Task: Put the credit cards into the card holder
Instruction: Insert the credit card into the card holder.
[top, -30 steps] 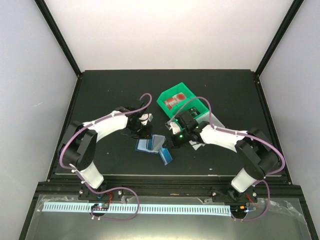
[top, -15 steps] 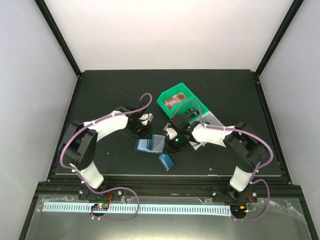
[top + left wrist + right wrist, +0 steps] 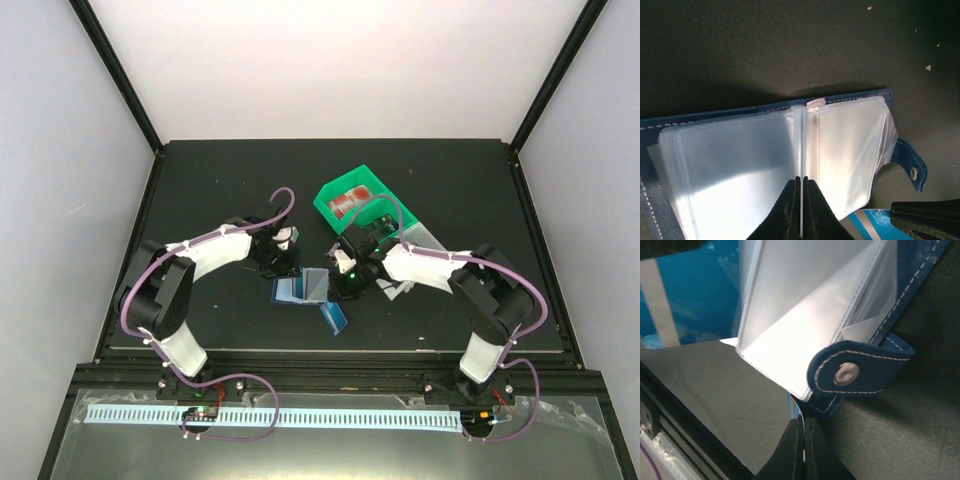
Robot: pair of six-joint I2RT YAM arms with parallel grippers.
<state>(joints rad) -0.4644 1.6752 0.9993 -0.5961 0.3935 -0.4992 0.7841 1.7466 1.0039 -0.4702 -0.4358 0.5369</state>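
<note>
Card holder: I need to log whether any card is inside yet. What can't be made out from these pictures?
- Left wrist view: glare whitens the clear sleeves of the card holder, so any contents are unreadable. The frame's left edge cuts off its end.
- Top view: the left gripper and right gripper cover part of it, and the sleeves are too small to count.
- Right wrist view: the blue card runs off the frame and behind a sleeve.

White-shelled arms (image 3: 205, 255), black joints (purple cables (image 3: 288, 196) looping alongside).
</note>
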